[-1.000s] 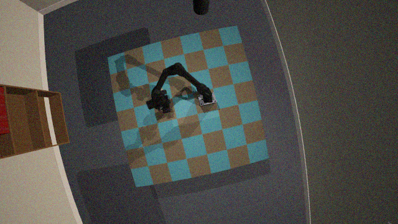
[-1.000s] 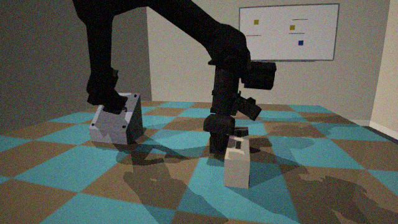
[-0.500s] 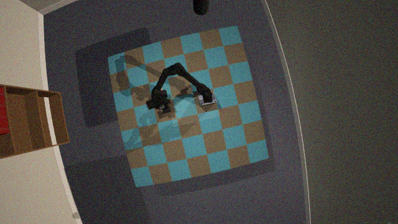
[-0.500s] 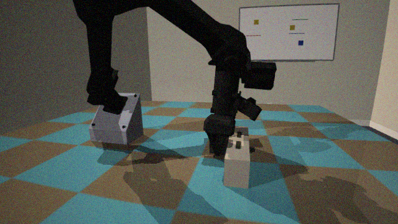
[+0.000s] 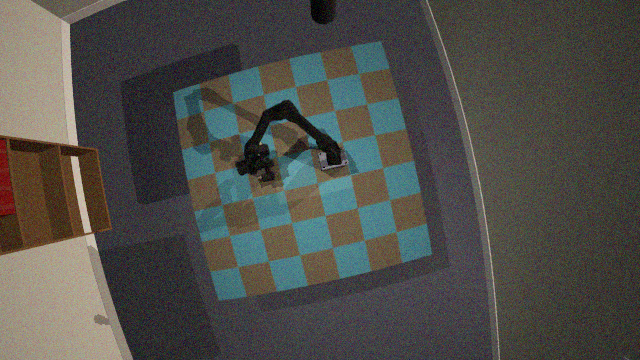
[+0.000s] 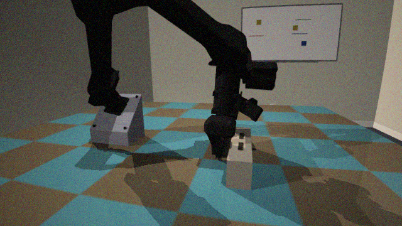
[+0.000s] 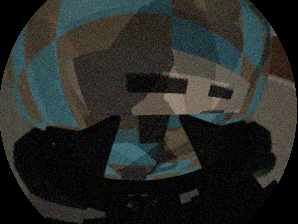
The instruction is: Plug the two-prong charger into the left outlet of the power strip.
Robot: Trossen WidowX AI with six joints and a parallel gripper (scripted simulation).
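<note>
Currently, the pincer [image 5: 267, 176] [image 6: 221, 156] [image 7: 150, 116] stands almost fully open, empty, beside the strip [image 6: 239, 174] [image 7: 197, 100]; whether the charger is seated cannot be confirmed.

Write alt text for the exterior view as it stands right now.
Black robot arm reaching down, its open gripper holding nothing beside a pale power strip with dark slots on top. Behind left, the arm's foot is mounted on a grey wedge-shaped base on a blue-and-brown checkered surface; a whiteboard hangs on the wall.
</note>
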